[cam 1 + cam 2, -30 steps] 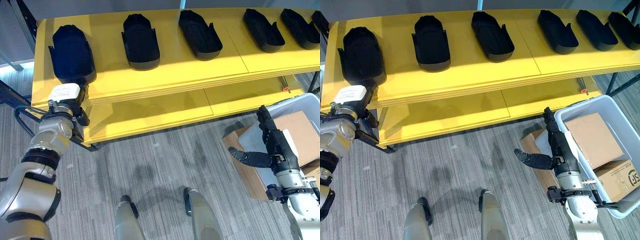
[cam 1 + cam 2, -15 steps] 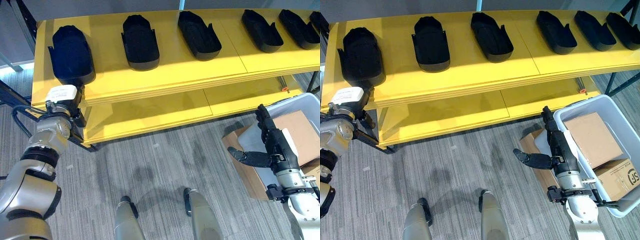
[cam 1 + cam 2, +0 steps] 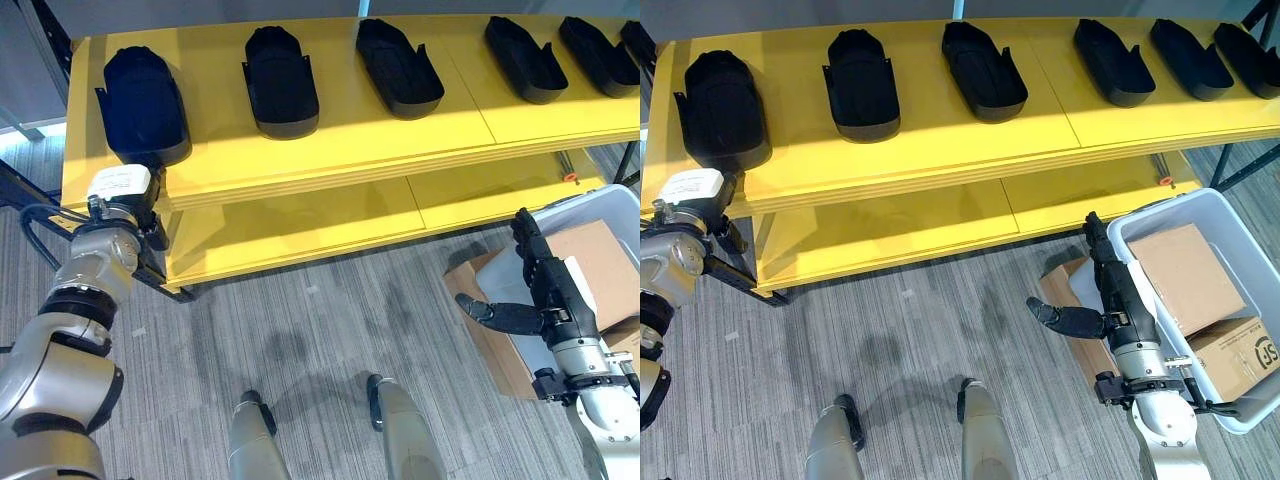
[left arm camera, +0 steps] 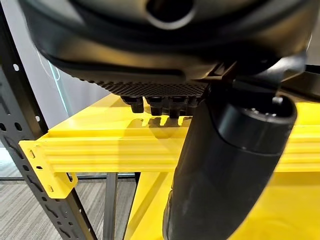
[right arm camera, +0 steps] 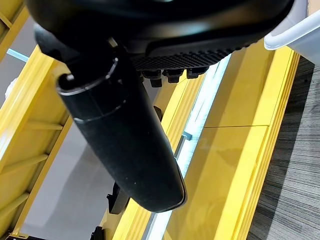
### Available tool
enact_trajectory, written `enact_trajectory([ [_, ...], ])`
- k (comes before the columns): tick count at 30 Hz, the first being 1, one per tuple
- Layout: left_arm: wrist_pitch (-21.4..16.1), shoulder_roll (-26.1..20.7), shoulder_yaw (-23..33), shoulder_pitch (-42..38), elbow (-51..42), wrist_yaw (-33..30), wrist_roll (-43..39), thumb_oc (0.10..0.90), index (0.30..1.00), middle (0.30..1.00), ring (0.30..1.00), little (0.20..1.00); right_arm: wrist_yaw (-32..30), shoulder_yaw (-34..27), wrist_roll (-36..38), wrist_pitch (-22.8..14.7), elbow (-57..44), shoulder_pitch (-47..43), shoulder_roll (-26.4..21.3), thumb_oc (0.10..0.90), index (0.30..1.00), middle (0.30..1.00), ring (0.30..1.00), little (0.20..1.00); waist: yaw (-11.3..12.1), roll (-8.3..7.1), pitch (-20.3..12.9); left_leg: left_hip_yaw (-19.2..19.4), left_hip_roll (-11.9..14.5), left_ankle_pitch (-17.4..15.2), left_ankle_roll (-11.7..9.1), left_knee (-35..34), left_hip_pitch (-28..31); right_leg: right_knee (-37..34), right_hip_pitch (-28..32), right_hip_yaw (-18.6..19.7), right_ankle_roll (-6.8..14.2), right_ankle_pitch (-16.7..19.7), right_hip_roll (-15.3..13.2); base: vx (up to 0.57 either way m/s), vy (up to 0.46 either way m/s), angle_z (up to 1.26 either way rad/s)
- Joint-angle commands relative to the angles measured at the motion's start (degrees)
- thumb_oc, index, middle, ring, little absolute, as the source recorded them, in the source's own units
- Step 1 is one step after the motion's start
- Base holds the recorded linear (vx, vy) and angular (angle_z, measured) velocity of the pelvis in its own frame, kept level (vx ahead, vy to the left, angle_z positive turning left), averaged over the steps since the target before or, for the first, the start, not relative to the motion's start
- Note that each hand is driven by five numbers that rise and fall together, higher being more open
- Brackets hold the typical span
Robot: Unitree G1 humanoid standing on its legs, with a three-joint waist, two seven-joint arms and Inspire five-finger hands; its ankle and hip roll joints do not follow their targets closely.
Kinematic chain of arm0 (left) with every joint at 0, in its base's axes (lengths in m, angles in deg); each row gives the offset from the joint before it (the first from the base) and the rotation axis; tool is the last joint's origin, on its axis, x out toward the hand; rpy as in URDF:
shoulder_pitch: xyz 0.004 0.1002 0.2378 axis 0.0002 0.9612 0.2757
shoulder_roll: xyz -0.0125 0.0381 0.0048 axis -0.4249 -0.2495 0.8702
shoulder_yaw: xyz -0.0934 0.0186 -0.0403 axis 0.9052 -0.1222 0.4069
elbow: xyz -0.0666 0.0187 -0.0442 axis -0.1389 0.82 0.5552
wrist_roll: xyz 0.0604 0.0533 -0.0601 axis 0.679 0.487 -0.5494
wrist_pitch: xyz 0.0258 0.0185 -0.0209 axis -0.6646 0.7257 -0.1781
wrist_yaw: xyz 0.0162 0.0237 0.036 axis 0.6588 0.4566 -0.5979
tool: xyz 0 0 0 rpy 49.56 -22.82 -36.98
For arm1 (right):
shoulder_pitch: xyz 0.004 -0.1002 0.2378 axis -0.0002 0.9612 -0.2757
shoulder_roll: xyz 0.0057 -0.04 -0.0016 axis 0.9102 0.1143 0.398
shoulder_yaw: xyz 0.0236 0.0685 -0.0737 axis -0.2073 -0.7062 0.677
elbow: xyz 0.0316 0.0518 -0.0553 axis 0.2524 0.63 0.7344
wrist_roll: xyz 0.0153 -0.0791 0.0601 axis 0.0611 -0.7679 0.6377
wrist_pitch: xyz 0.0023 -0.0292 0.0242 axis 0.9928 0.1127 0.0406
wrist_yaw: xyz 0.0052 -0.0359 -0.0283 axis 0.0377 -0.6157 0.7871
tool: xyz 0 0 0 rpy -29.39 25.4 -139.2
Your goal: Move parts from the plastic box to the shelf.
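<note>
Several black moulded parts lie in a row on the top board of the yellow shelf (image 3: 350, 140); the leftmost part (image 3: 145, 105) sits at the shelf's left end. My left hand (image 3: 122, 192), with its white back-of-hand cover, hangs just below and in front of that part at the shelf's edge, open and holding nothing. The light grey plastic box (image 3: 1140, 222) stands on the floor at the right, with cardboard boxes (image 3: 1185, 270) inside. Beside the box's near-left rim my right hand (image 3: 545, 290) is open and empty, its fingers straight and its thumb (image 3: 495, 315) stuck out sideways.
A lower yellow shelf board (image 3: 300, 225) runs under the top one. A dark steel upright (image 4: 30, 150) carries the shelf's left end. A brown cardboard box (image 3: 490, 345) lies on the grey carpet beside the plastic box.
My left hand has drawn back a little to the left, away from the leftmost part. The right hand has stayed where it was.
</note>
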Motion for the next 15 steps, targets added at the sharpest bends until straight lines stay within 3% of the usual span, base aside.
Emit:
enact_trajectory([
  [1, 0.17, -5.16, -0.67, -8.99, 1.13, -4.99, -1.89, 0.9, 1.0, 1.0, 1.0, 1.0, -1.44, -4.31, 3.13, -7.06, -7.09, -1.34, -3.05, 0.9, 1.0, 1.0, 1.0, 1.0, -1.0, 0.33, -5.03, -0.71, 1.24, 2.29, 2.04, -3.05, 2.47, -4.06, 4.34, 0.93, 0.57, 5.01, -2.33, 0.0, 0.0, 0.0],
  [15, 0.33, -5.74, -1.96, -11.14, 2.65, -5.26, -1.55, 0.9, 1.0, 1.0, 1.0, 1.0, -1.41, -4.66, 3.36, -7.28, -7.12, -1.2, -3.35, 0.9, 1.0, 1.0, 1.0, 1.0, -1.08, 0.37, -5.21, -0.74, 1.16, 2.19, 2.04, -2.87, 2.11, -4.03, 4.04, 1.12, 0.65, 4.96, -2.36, 0.0, 0.0, 0.0],
])
